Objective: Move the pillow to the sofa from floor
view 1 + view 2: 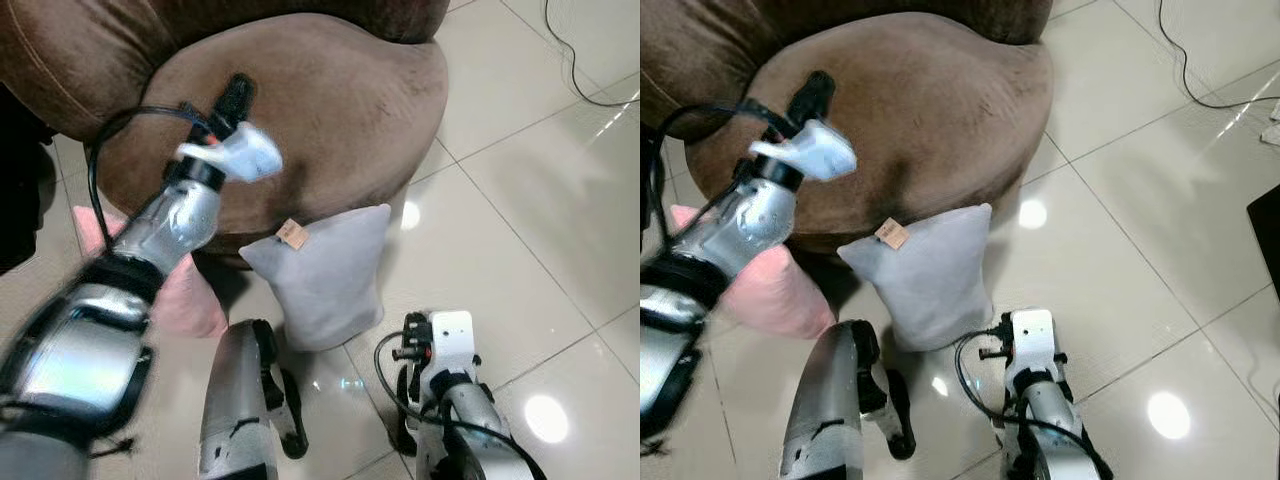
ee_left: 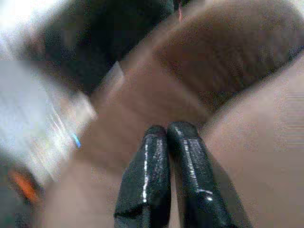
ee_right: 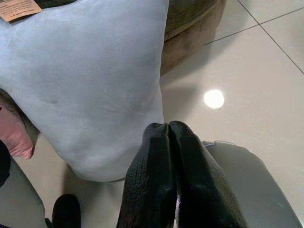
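Glossy pale floor tiles (image 1: 520,200) surrounded a brown sofa (image 1: 330,110) whose rounded cushion filled the 12 o'clock part of our head view. We located the grey pillow (image 1: 325,275) standing on the floor at centre, leaning against the sofa's front edge, with a small tan tag (image 1: 292,233) at its upper corner. A pink pillow (image 1: 185,295) lay beside it at 9 o'clock.

Our left end effector (image 1: 236,95) was raised over the sofa cushion, its fingers (image 2: 156,180) pressed together and holding nothing. Our right end effector (image 3: 168,175) hung low at 5 o'clock, close to the grey pillow's lower edge, fingers likewise together and empty.

We judged the grey pillow light, soft and compressible, with a matte fabric unlikely to slip. It would sag if pinched at one point. We recommend gripping an upper corner or bunching fabric along the top edge.
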Robot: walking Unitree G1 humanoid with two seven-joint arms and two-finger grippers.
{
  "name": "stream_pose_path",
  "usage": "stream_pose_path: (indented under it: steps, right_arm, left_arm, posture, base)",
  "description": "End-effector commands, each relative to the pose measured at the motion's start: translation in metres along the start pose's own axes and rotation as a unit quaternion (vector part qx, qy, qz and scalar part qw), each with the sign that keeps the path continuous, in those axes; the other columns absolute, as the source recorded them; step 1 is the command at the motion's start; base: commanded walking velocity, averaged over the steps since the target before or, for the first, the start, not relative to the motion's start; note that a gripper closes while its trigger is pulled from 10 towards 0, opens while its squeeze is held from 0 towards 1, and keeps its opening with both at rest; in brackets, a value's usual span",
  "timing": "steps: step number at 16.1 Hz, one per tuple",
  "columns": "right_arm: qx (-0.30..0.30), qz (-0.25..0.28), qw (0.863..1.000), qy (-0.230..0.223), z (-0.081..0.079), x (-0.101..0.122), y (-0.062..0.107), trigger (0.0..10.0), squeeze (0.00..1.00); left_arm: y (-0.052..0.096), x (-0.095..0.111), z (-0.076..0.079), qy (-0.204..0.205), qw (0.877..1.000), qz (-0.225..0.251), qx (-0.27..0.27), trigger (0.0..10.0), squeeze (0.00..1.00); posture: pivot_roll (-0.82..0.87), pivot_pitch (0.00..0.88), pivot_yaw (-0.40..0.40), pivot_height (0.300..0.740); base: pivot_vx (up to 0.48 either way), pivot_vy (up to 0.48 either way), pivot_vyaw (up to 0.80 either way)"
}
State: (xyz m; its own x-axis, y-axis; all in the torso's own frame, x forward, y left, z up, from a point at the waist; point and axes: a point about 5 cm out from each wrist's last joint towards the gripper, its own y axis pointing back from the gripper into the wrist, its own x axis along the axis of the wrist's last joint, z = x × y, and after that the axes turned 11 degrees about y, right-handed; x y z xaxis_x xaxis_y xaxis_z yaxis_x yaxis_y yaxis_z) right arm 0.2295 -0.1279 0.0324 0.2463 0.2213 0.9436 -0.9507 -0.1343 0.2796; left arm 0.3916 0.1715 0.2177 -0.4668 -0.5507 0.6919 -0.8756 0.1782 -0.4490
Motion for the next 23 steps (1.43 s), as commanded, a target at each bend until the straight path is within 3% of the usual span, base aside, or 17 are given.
stream_pose_path:
  steps: [1, 2, 3, 4, 5, 6, 7, 9, 10, 12, 14, 17, 19, 21, 23]
  right_arm:
    - [0.005, -0.037, 0.999, -0.002, -0.003, -0.016, 0.006, 10.0, 0.0]
    - [0.006, -0.036, 0.999, -0.002, -0.003, -0.016, 0.005, 10.0, 0.0]
    - [0.006, -0.034, 0.999, -0.001, -0.003, -0.014, 0.004, 10.0, 0.0]
    - [0.006, -0.033, 0.999, -0.001, -0.003, -0.014, 0.003, 10.0, 0.0]
    - [0.006, -0.032, 0.999, -0.001, -0.002, -0.013, 0.003, 10.0, 0.0]
    - [0.005, -0.031, 0.999, -0.001, -0.001, -0.013, 0.002, 10.0, 0.0]
    - [0.005, -0.031, 1.0, 0.0, -0.001, -0.013, 0.002, 10.0, 0.0]
    - [0.006, -0.031, 0.999, -0.001, -0.002, -0.012, 0.002, 10.0, 0.0]
    - [0.007, -0.031, 0.999, 0.0, -0.002, -0.012, 0.001, 10.0, 0.0]
    - [0.008, -0.031, 1.0, 0.0, -0.003, -0.011, 0.001, 10.0, 0.0]
    - [0.007, -0.03, 1.0, -0.001, -0.003, -0.011, 0.0, 10.0, 0.0]
    - [0.008, -0.028, 1.0, -0.001, -0.005, -0.009, -0.002, 10.0, 0.0]
    - [0.011, -0.027, 1.0, -0.001, -0.007, -0.008, -0.003, 10.0, 0.0]
    - [0.013, -0.026, 1.0, -0.001, -0.007, -0.008, -0.003, 10.0, 0.0]
    - [0.013, -0.027, 1.0, 0.0, -0.007, -0.009, -0.002, 10.0, 0.0]
  left_arm:
    - [0.013, -0.025, -0.001, 0.071, 0.993, -0.091, 0.0, 10.0, 1.0]
    - [0.019, -0.041, -0.001, 0.152, 0.973, -0.168, 0.035, 10.0, 1.0]
    - [0.024, -0.049, 0.002, 0.211, 0.954, -0.209, 0.046, 10.0, 1.0]
    - [0.025, -0.051, 0.003, 0.216, 0.951, -0.217, 0.048, 10.0, 1.0]
    - [0.029, -0.056, 0.005, 0.243, 0.938, -0.239, 0.054, 10.0, 1.0]
    - [0.034, -0.063, 0.008, 0.293, 0.915, -0.269, 0.06, 10.0, 1.0]
    - [0.035, -0.065, 0.008, 0.312, 0.906, -0.279, 0.062, 10.0, 1.0]
    - [0.045, -0.076, 0.014, 0.411, 0.841, -0.339, 0.087, 10.0, 1.0]
    - [0.046, -0.077, 0.015, 0.425, 0.833, -0.344, 0.089, 10.0, 1.0]
    - [0.047, -0.077, 0.02, 0.425, 0.832, -0.349, 0.072, 10.0, 1.0]
    - [0.05, -0.077, 0.028, 0.41, 0.84, -0.354, 0.036, 10.0, 1.0]
    - [0.068, -0.084, 0.045, 0.382, 0.836, -0.393, -0.023, 10.0, 1.0]
    - [0.08, -0.089, 0.055, 0.387, 0.818, -0.421, -0.059, 10.0, 1.0]
    - [0.094, -0.096, 0.059, 0.365, 0.817, -0.441, -0.069, 10.0, 1.0]
    - [0.096, -0.097, 0.058, 0.368, 0.813, -0.445, -0.069, 10.0, 1.0]
  posture:
    - [-0.22, 0.319, 0.107, 0.569]
    - [-0.22, 0.32, 0.106, 0.569]
    - [-0.22, 0.322, 0.105, 0.569]
    - [-0.22, 0.323, 0.105, 0.569]
    - [-0.22, 0.326, 0.105, 0.569]
    - [-0.22, 0.327, 0.105, 0.569]
    - [-0.22, 0.33, 0.106, 0.569]
    - [-0.22, 0.331, 0.105, 0.569]
    - [-0.22, 0.333, 0.106, 0.569]
    - [-0.22, 0.335, 0.107, 0.569]
    - [-0.22, 0.336, 0.108, 0.569]
    - [-0.22, 0.339, 0.11, 0.569]
    - [-0.22, 0.338, 0.111, 0.569]
    - [-0.22, 0.336, 0.109, 0.569]
    - [-0.22, 0.337, 0.109, 0.569]
  base:
    - [0.0, 0.0, 0.0]
    - [0.0, 0.0, 0.0]
    - [0.0, 0.0, 0.0]
    - [0.0, 0.0, 0.0]
    - [0.0, 0.0, 0.0]
    - [0.0, 0.0, 0.0]
    - [0.0, 0.0, 0.0]
    - [0.0, 0.0, 0.0]
    - [0.0, 0.0, 0.0]
    - [0.0, 0.0, 0.0]
    - [0.0, 0.0, 0.0]
    - [0.0, 0.0, 0.0]
    - [0.0, 0.0, 0.0]
    - [0.0, 0.0, 0.0]
    - [0.0, 0.0, 0.0]
